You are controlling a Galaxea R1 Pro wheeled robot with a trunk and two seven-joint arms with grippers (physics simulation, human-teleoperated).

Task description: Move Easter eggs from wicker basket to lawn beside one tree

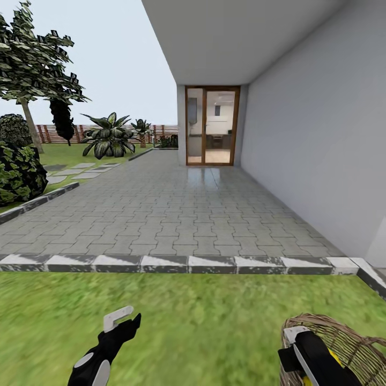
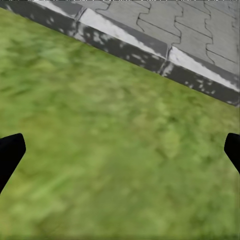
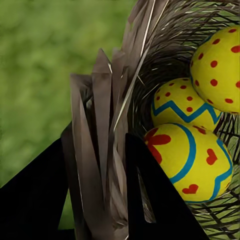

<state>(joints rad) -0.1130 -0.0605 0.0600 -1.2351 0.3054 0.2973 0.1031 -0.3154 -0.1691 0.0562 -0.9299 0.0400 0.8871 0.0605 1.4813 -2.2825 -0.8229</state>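
Observation:
The wicker basket (image 1: 348, 338) is held above the lawn (image 1: 203, 321) at the lower right of the head view. My right gripper (image 1: 298, 343) is at its near rim. In the right wrist view its two black fingers (image 3: 35, 200) stand one on each side of the basket wall (image 3: 107, 150), shut on it. Three yellow Easter eggs lie inside: a red-dotted one (image 3: 220, 65), a blue-zigzag one (image 3: 182, 107) and one with red flower marks (image 3: 192, 162). My left gripper (image 1: 124, 321) hovers open over bare grass (image 2: 120, 150). A tree (image 1: 29, 64) stands far off at the left.
A grey and white curb (image 1: 187, 264) divides the lawn from the grey paved patio (image 1: 177, 214). A white house wall (image 1: 321, 134) and a glass door (image 1: 212, 126) lie beyond. Dark bushes (image 1: 19, 171), a palm-like plant (image 1: 109, 136) and a slat fence (image 1: 86, 131) stand at the left.

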